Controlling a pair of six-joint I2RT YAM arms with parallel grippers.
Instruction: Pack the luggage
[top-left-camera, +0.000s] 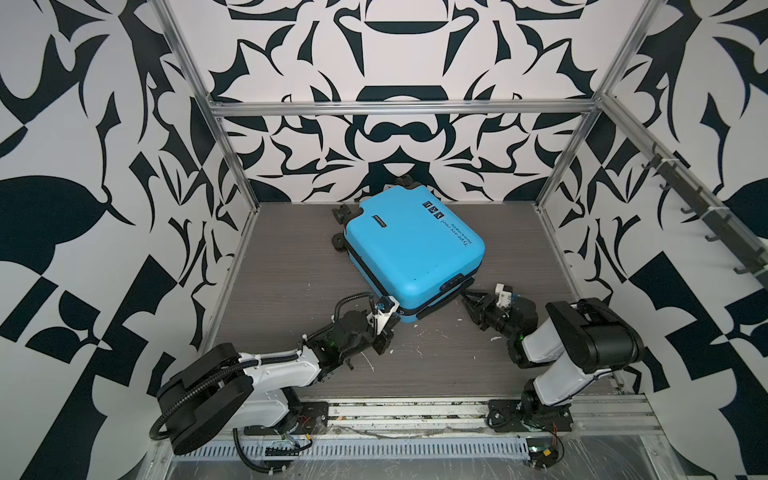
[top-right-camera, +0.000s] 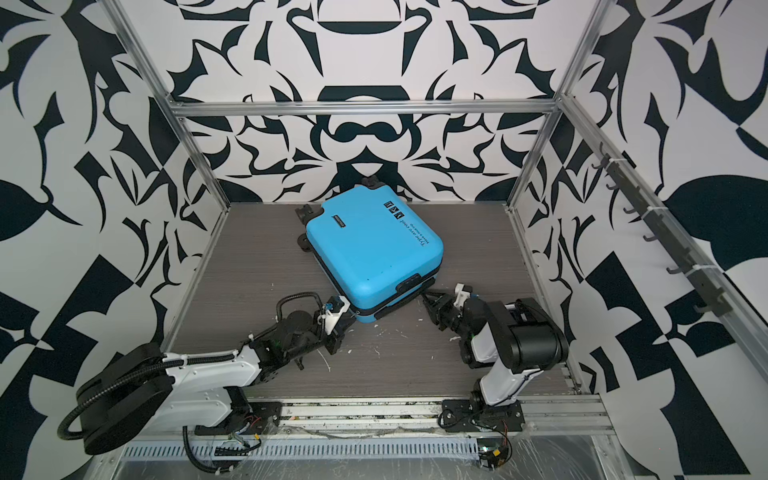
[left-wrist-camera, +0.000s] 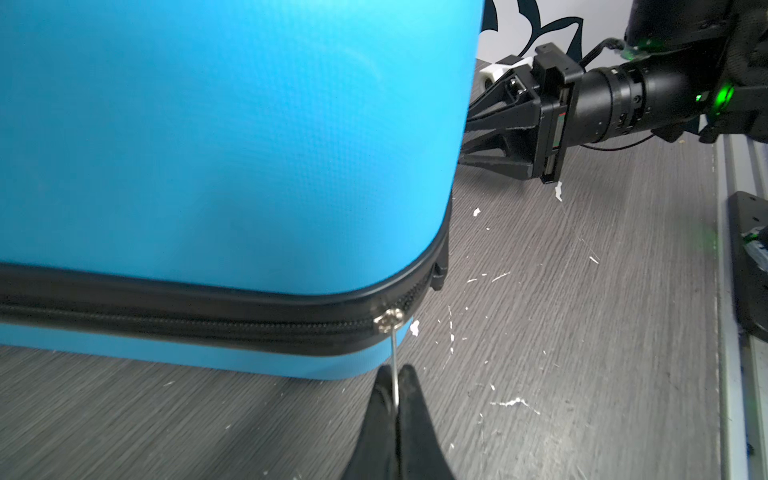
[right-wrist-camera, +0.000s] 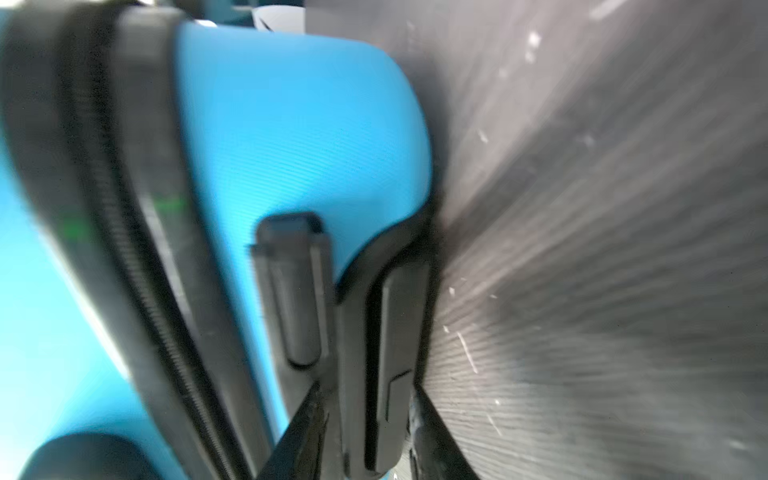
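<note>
Silver metal zipper pull (left-wrist-camera: 393, 350) is pinched by the left gripper (left-wrist-camera: 397, 376), jaws closed on it, probably to draw the zip round the corner. The right gripper (right-wrist-camera: 366, 390) has its jaws flanking the black handle (right-wrist-camera: 399, 328), likely steadying; blur hides any squeeze. The bright blue hard-shell suitcase (top-left-camera: 409, 249) lies lid up on the grey wood-grain table (top-left-camera: 282, 270), far middle, with lettering (top-left-camera: 455, 235) reading "Type are cool".

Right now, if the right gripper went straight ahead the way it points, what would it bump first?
The black handle of the luggage, probably at once: the right gripper has its jaws standing either side of it.
</note>
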